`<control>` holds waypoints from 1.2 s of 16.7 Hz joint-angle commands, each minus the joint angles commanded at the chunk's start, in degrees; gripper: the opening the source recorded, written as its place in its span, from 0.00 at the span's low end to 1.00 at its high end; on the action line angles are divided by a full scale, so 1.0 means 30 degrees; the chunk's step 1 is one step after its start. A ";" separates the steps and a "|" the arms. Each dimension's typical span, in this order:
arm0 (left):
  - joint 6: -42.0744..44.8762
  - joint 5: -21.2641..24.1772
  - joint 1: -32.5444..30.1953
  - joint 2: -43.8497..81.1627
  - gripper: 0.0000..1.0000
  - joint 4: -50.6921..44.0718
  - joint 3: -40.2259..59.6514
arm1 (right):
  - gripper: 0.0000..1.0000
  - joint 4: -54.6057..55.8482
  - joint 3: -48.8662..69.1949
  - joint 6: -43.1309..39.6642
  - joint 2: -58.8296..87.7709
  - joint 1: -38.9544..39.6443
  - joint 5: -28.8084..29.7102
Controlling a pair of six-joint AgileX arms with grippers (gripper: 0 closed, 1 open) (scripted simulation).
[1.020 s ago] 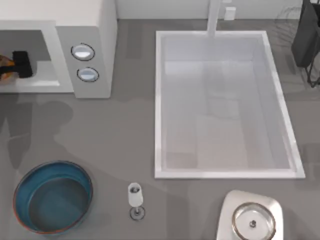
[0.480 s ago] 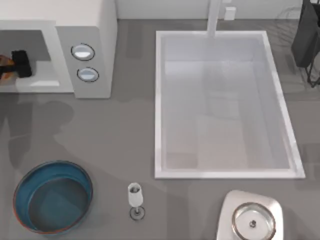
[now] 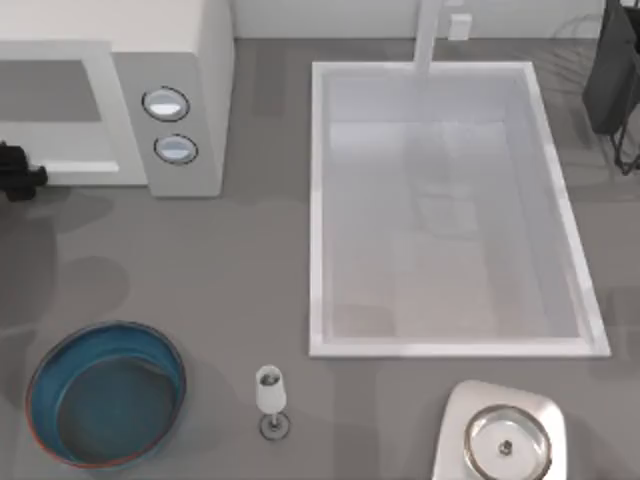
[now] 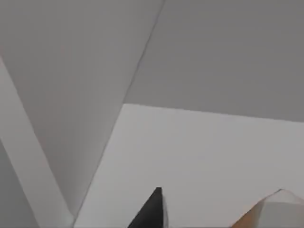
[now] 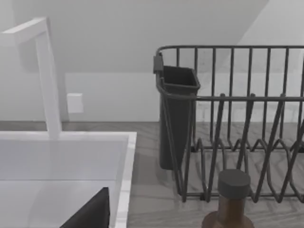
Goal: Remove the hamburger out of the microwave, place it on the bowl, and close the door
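The white microwave (image 3: pixel 170 60) stands at the table's back left with its grey cavity (image 3: pixel 50 95) open. My left gripper (image 3: pixel 12 172) is at the far left edge, just in front of the cavity's sill. The left wrist view shows one dark fingertip (image 4: pixel 153 211) and, beside it, the cream and orange hamburger (image 4: pixel 273 211), on which the gripper is shut. The deep-blue bowl (image 3: pixel 40 400) sits at the front left, well in front of the gripper. The door is out of view. A dark part of my right gripper (image 5: pixel 92 216) hangs over the sink's corner.
A white sink (image 3: pixel 318 200) with a faucet (image 3: pixel 428 35) takes up the middle and right. A wine glass (image 3: pixel 270 395) stands right of the bowl. A steel dish on a silvery base (image 3: pixel 505 440) is at the front right. A dish rack (image 5: pixel 237 118) and a brown bottle (image 5: pixel 232 199) stand by the sink.
My left gripper has drawn back out of the microwave's cavity toward the front and left. The orange hamburger has left the cavity with it.
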 joint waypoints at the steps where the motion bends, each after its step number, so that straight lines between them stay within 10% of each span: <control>1: 0.0084 0.0231 0.0250 -0.0437 0.00 0.0832 -0.1367 | 1.00 0.0000 0.0000 0.0000 0.0000 0.0000 0.0000; 9: 0.0662 0.1824 0.1980 -0.3401 0.00 0.6599 -1.0163 | 1.00 0.0000 0.0000 0.0000 0.0000 0.0000 0.0000; 20: 0.0715 0.1867 0.1974 -0.5425 0.00 0.4928 -1.0269 | 1.00 0.0000 0.0000 0.0000 0.0000 0.0000 0.0000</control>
